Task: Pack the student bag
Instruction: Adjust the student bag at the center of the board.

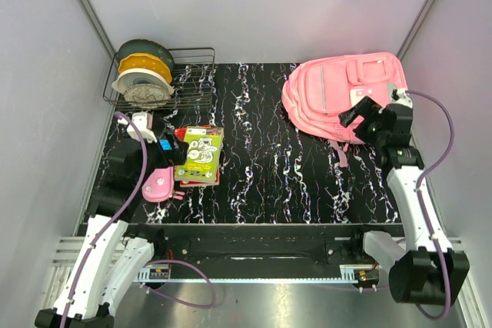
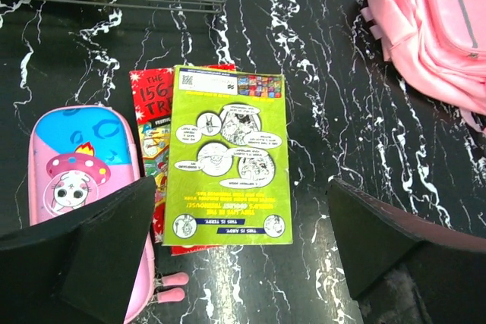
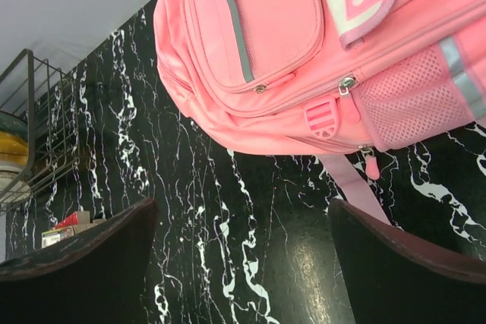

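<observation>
Your student bag (image 1: pixel 342 97) lies flat, well to the right of the wire rack (image 1: pixel 192 74). Its zips look shut, so it likely needs opening first. The green book (image 2: pixel 228 157) and pencil case (image 2: pixel 76 165) wait just in front of the rack. Your left gripper (image 2: pixel 239 202) hangs over them and your right gripper (image 3: pixel 243 218) over the bag. Both have fingers spread wide, holding nothing.

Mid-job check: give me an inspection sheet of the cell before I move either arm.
Surface: black marbled tabletop.
Job's things: student bag far right, lying front up, front pocket zipped.
Clutter: green book stacked on red book, pencil case beside them, left; wire rack holding plates and bowls, far left.
Grippers: left gripper open above the books; right gripper open at the bag's near edge; both empty.
Cables: left purple cable and right purple cable loop along their arms.
Surroundings: plain pale walls; nothing else seen.
</observation>
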Available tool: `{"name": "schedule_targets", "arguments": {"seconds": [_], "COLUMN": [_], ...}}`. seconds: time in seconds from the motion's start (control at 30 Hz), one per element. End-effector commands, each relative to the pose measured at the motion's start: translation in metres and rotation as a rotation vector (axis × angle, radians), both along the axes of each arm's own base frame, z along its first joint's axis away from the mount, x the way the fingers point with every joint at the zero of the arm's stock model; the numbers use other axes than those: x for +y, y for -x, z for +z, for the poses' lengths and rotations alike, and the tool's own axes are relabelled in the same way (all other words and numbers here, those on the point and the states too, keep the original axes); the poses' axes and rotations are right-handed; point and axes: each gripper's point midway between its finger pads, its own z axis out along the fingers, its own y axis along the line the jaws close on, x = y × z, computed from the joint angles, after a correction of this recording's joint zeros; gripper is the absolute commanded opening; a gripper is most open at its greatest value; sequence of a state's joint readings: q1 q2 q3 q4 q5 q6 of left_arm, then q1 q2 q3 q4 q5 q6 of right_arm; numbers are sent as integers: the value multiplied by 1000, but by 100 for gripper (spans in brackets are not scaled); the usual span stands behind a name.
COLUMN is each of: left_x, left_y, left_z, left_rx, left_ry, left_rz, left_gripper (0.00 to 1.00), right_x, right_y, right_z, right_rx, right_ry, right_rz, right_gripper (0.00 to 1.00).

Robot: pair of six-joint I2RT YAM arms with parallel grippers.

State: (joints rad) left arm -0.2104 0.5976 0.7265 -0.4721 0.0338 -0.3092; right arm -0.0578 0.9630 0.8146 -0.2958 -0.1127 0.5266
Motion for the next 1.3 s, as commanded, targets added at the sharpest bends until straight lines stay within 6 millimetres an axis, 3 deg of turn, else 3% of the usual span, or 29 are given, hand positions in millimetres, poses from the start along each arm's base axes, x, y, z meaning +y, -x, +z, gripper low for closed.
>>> {"name": "schedule_targets", "arguments": {"seconds": [0.0,0.07,0.1,0.13,0.17,0.2,0.23,0.27,0.3,0.33,0.37,0.4,0.43,0.47,0.5,0.57,0.67,0.8,0.83,1.03,1.13,1.2,1.27], "left_x": [9,26,30,32,32,31,31,25,20,19,18,14,12,11,11,12,12,8,7,10,12,11,13], "left_y": [3,-7,-9,-10,-10,-10,-11,-9,-8,-7,-6,-4,-3,-4,-4,-5,-8,-8,-8,-9,-11,-13,-13], "left_z": [3,15,22,20,18,12,9,6,3,1,-3,-2,-3,-2,-3,-4,-7,-10,-10,-12,-13,-13,-14], "left_rx": [-14,-65,-75,-63,-59,-42,-31,-20,-9,-4,7,6,8,9,13,20,37,56,56,64,71,76,83], "left_ry": [-38,-34,-24,-26,-34,-30,-29,-15,-3,3,12,21,27,31,34,34,42,56,56,61,70,81,93], "left_rz": [26,106,119,130,125,123,124,93,68,62,59,40,32,27,23,28,27,0,-3,8,12,2,3], "left_gripper": [99,99,99,99,99,99,99,99,99,99,99,99,99,99,99,99,99,99,99,99,99,99,99], "right_x": [0,-14,-10,-6,-2,1,7,10,15,20,45,56,64,86,94,115,126,142,138,141,152,158,166], "right_y": [-25,-37,-47,-59,-68,-81,-94,-103,-116,-127,-133,-139,-153,-156,-164,-177,-203,-237,-243,-266,-265,-261,-255], "right_z": [18,27,22,39,42,29,38,35,12,20,15,-15,-3,-9,-23,-18,-22,-57,-65,-99,-113,-125,-133], "right_rx": [11,26,49,4,-6,26,10,22,83,75,79,164,140,152,181,137,102,166,183,196,211,239,260], "right_ry": [50,87,90,83,66,45,45,44,52,66,104,138,178,218,237,226,211,287,319,419,436,448,473], "right_rz": [42,-21,14,36,56,67,74,87,113,135,217,246,252,293,304,332,327,351,324,346,402,438,463], "right_gripper": [100,100,100,99,94,91,91,91,90,90,90,91,92,92,92,92,89,89,88,87,79,62,57]}}
